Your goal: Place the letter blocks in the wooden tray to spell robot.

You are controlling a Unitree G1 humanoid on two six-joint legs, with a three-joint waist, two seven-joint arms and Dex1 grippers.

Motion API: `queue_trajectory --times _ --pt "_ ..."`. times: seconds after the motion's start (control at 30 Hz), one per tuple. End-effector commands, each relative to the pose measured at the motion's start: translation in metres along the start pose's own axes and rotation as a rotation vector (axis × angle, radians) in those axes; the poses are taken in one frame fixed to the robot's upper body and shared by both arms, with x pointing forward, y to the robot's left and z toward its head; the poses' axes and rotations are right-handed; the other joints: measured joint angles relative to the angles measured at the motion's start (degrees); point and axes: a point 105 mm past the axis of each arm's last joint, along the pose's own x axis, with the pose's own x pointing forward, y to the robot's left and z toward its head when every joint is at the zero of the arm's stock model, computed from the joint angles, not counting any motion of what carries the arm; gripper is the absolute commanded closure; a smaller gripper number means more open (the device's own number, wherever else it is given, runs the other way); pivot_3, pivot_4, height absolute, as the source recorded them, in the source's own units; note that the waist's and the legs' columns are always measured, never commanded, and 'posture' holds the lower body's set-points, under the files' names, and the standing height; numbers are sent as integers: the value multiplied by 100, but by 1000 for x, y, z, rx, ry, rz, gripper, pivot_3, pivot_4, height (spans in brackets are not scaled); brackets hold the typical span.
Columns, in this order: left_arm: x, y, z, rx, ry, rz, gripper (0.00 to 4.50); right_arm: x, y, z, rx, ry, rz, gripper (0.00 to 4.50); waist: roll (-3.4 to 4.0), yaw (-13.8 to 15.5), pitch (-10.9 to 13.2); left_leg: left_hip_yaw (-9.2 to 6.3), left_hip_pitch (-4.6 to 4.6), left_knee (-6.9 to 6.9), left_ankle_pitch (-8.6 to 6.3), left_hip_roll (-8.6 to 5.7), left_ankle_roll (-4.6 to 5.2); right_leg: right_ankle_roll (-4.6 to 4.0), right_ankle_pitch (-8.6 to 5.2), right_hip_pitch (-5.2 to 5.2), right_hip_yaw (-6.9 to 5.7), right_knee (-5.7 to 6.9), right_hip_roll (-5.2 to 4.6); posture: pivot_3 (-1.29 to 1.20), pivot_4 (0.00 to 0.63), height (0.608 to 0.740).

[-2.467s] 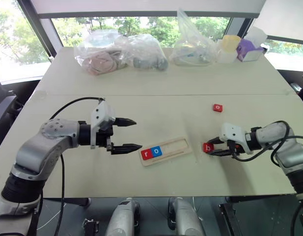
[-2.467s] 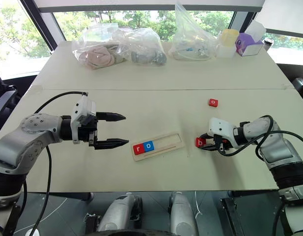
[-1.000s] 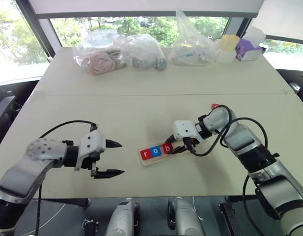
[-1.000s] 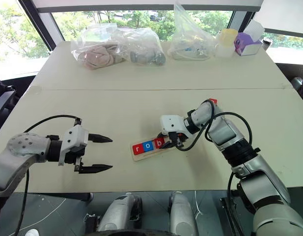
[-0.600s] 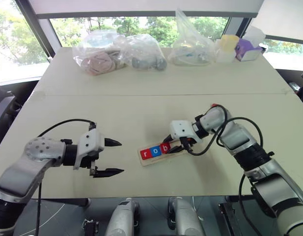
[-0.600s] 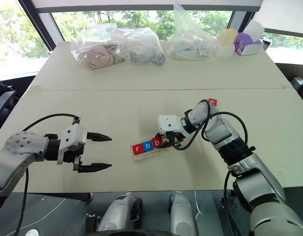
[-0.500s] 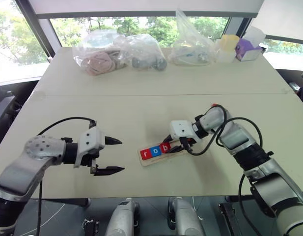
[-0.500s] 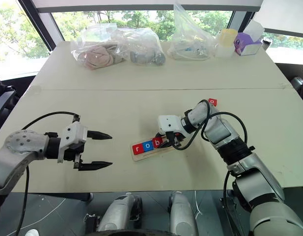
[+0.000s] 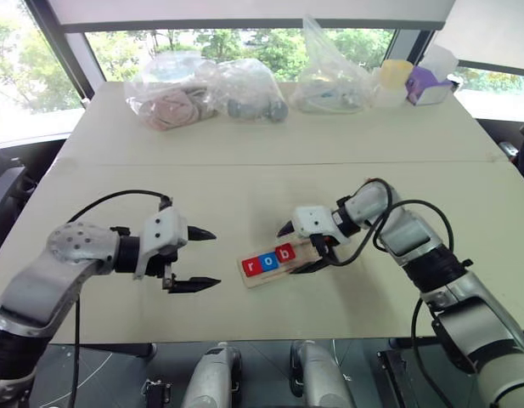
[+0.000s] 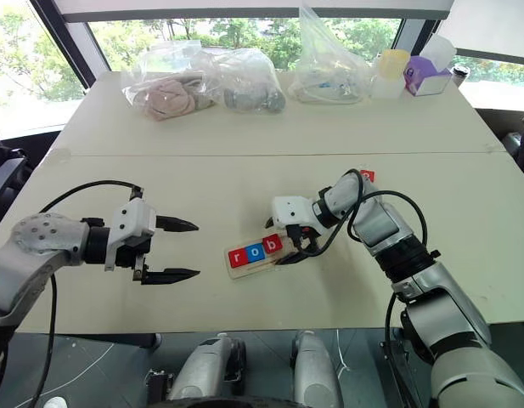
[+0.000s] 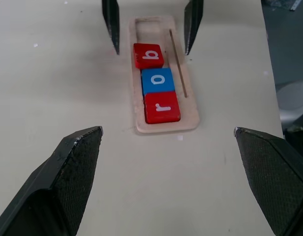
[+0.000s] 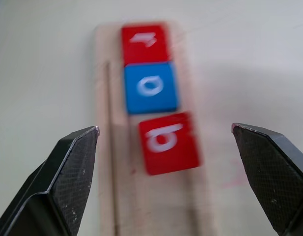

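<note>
Reaching over the wooden tray [image 9: 311, 252], right gripper [image 9: 300, 248] fingers spread above the b block [image 9: 285, 253], left gripper [image 9: 202, 258] fingers spread alongside.

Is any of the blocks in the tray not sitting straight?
Yes. In the wooden tray, the red b block is turned slightly against the blue o block and red r block, which sit square.

Both end effectors [image 9: 194, 257] [image 9: 300, 247] wide open, facing each other.
</note>
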Motion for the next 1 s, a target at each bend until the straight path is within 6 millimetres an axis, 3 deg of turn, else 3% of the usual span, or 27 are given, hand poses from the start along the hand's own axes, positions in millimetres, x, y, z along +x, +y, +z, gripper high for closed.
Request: queue_trajectory --times 0.03,0.17,0.47,1.0 --pt "3 -3 13 32 -26 -16 0 -18 -28 25 -23 -95 -165 81 0 -5 0 0 1 0 1 1 -1 0 0 0 0 1 1 0 150 740" --pt "5 -3 16 31 -29 -21 0 -18 -37 15 -31 -72 -247 81 0 17 0 -3 2 -2 1 1 -2 0 0 3 -1 2 3 0 150 740" --pt "1 2 27 34 -40 -18 0 -7 -29 -10 -62 -35 -296 81 0 -3 0 -2 2 -1 3 0 -4 1 1 3 0 3 4 0 150 740" --pt "4 1 32 34 -53 -22 0 -2 -24 -20 -80 -13 -270 81 0 -3 0 -4 3 -1 5 2 -6 1 1 4 1 4 7 0 150 740"
